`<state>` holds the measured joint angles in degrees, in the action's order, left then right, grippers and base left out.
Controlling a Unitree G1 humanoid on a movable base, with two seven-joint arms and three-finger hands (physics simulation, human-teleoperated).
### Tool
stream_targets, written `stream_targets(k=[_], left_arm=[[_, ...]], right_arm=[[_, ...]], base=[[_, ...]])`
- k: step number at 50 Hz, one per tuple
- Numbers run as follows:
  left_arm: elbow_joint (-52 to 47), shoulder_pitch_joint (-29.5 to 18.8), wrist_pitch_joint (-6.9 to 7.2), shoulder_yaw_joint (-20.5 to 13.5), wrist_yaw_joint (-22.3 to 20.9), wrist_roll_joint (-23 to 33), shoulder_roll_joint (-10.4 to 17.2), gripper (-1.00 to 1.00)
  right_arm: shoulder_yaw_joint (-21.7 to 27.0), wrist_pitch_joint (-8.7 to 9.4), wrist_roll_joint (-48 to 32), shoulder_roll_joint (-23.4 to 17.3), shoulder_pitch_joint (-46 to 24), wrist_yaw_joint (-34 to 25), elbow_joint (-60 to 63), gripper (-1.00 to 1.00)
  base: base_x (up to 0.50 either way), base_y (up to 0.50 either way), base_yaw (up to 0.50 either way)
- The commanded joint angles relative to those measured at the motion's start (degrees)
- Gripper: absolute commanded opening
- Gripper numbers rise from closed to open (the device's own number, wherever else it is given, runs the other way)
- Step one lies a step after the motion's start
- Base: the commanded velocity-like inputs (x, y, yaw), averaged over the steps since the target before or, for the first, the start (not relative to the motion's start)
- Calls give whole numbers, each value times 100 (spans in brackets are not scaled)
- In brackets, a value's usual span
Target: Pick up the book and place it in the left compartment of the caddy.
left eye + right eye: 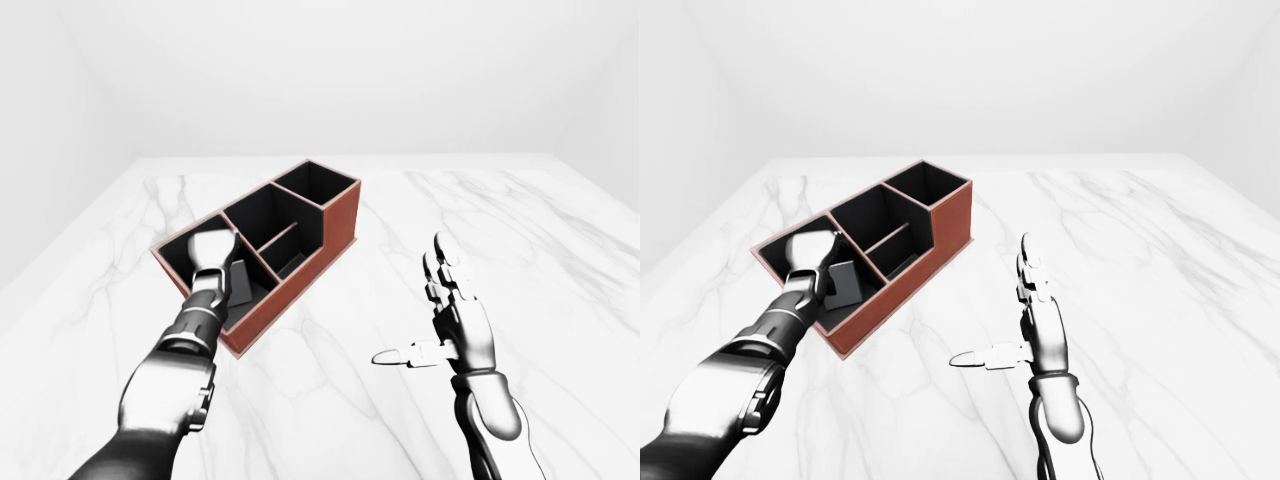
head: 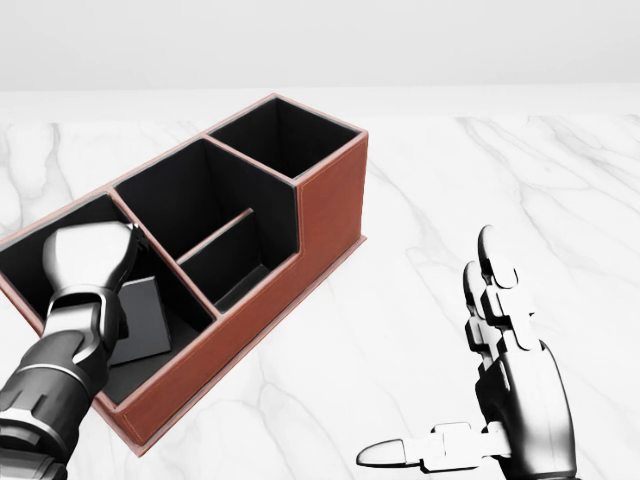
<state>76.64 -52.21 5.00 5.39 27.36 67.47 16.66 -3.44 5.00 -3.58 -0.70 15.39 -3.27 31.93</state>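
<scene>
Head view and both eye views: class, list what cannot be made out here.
- Left hand: fingers hidden behind its own back, all views, so grip unreadable.
- Book: left part covered by the left hand; release unclear.
- Caddy: left corner cut by the head view's edge.

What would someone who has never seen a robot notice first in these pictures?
Probably the red-brown caddy with black compartments, lying slantwise across the left half of the white marble table. The left robot hand reaches into its leftmost compartment, where a dark book leans. At lower right of the head view, the right robot hand hovers open over bare marble, its thumb pointing left.
</scene>
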Motion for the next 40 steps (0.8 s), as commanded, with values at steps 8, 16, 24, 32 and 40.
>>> stream_targets(k=[8,16,24,32,40], left_arm=[[-3138,1358,0,-685,234,-1242,110,100],[-8052,3438,0,-1119,-1291,-449,-329,100],[-9965,4139,0,-1415,-1771,-252,-652,100],[-11750,4928,0,-1721,-2167,-193,-1016,100],[-12759,5623,0,-2019,-2108,-770,-1388,100]], right_arm=[[0,0,9,-2,-8,-9,-21,100],[-26,0,-7,-4,0,-7,5,100],[-6,0,5,-1,19,-8,25,100],[7,0,25,-3,41,-16,40,100],[-4,0,22,-5,30,-21,22,100]], base=[[0,0,0],[0,0,0],[0,0,0],[0,0,0],[0,0,0]])
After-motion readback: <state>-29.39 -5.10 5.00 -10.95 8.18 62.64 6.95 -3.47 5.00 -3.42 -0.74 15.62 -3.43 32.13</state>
